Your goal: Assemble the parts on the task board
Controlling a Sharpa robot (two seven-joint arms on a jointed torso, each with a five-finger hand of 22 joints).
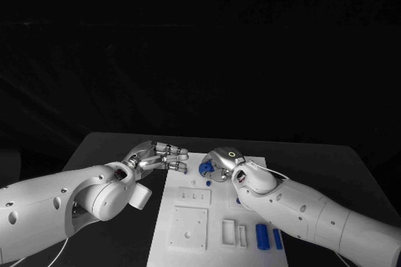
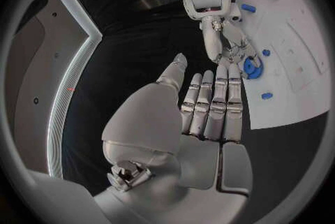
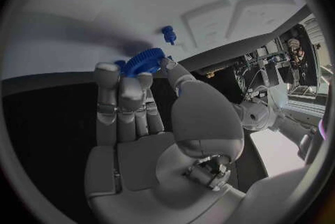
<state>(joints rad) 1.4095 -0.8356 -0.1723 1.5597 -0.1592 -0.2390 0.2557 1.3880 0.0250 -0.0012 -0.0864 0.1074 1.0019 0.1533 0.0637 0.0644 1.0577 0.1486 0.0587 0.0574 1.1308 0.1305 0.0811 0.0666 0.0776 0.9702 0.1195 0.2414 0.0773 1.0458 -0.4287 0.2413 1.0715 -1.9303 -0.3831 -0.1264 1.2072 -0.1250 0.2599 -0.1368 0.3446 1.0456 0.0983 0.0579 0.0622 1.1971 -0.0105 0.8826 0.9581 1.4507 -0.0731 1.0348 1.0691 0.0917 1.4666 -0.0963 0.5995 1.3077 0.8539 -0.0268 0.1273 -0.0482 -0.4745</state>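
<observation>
The white task board [image 1: 215, 215] lies in the middle of the black table. At its far end my right hand [image 1: 224, 163] grips a blue gear [image 1: 206, 168]. In the right wrist view the thumb and fingertips of that hand [image 3: 139, 101] close round the gear [image 3: 142, 60], which sits at the edge of the board [image 3: 105, 12]. My left hand [image 1: 157, 157] hovers by the board's far left corner with its fingers straight, holding nothing. The left wrist view shows this flat hand [image 2: 202, 118] pointing toward the right hand [image 2: 222, 39] and the gear [image 2: 253, 71].
Two blue cylinders [image 1: 261, 236] lie side by side near the board's near right corner. A small blue peg [image 1: 208, 183] stands on the board just in front of the gear, also visible as a peg [image 3: 167, 34]. White raised blocks [image 1: 188, 227] sit on the board's near left.
</observation>
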